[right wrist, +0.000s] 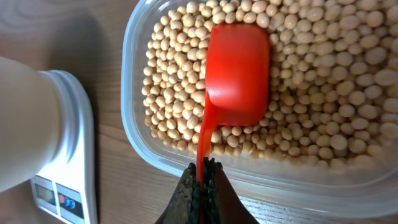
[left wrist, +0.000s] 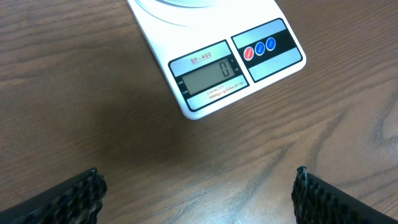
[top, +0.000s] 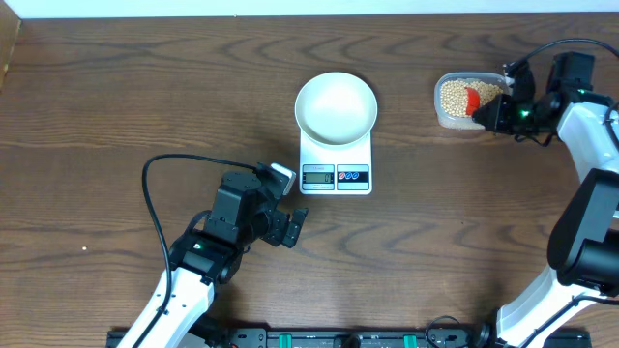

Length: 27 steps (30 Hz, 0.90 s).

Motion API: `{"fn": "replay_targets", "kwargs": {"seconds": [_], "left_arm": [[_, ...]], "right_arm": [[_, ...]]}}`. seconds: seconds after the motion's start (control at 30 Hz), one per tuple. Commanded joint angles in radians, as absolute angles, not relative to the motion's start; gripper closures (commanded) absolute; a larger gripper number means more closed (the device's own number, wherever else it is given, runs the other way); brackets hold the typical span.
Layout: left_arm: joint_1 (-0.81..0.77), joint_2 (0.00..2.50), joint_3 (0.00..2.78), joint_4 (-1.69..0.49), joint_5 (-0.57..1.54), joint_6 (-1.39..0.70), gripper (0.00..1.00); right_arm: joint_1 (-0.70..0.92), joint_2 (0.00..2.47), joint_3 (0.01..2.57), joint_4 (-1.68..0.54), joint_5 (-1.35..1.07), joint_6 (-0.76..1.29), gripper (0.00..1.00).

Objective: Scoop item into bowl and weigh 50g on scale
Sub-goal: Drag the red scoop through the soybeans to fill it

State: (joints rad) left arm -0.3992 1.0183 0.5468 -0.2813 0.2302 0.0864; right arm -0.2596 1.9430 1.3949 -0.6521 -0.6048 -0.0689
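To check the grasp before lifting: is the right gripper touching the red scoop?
Touching. The right wrist view shows the right gripper shut on the thin handle of the scoop, with no gap on either side.

soybeans [top: 453, 94]: beige, small, round, massed toward far right corner.
bowl [top: 336, 104]: white, empty, upright on the scale.
scale [top: 336, 159]: white, mid-bench, display reading 0.

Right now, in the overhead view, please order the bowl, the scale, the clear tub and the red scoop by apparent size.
1. bowl and scale: similar width; the bowl hides part of the scale, so unranked.
2. clear tub.
3. red scoop, smallest.
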Motion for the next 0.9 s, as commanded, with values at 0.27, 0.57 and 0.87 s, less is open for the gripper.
{"fn": "replay_targets", "kwargs": {"seconds": [0.27,0.57,0.87], "left_arm": [[-0.393,1.018,0.571,-0.283,0.221,0.101,0.02],[-0.393,1.018,0.571,-0.283,0.221,0.100,0.02],[-0.393,1.018,0.571,-0.283,0.221,0.101,0.02]], "right_arm": [[-0.383,1.973,1.392,-0.659,-0.901,-0.019,0.99],[-0.432,1.973,1.392,-0.674,-0.953,-0.018,0.99],[-0.473,1.973,1.392,-0.681,-0.953,0.019,0.99]]}}
